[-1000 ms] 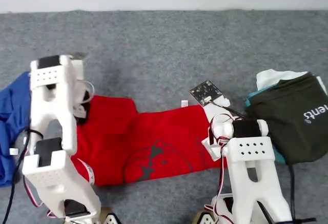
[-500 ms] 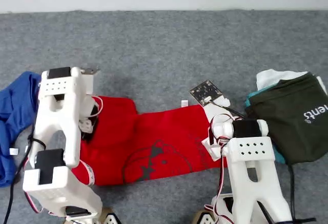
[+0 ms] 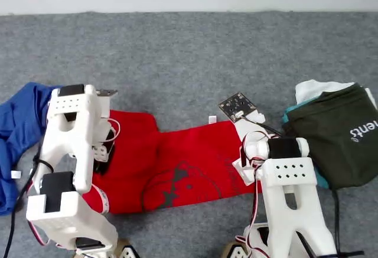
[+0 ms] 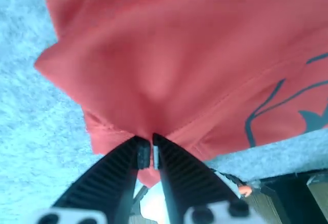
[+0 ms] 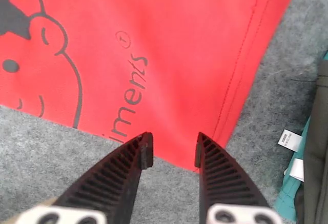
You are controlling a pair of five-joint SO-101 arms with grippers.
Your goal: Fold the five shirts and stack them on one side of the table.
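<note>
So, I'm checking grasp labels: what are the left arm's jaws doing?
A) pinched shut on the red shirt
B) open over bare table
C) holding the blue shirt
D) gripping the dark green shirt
A: the left wrist view shows the left arm's jaws closed together on a bunched fold of the red shirt.
</note>
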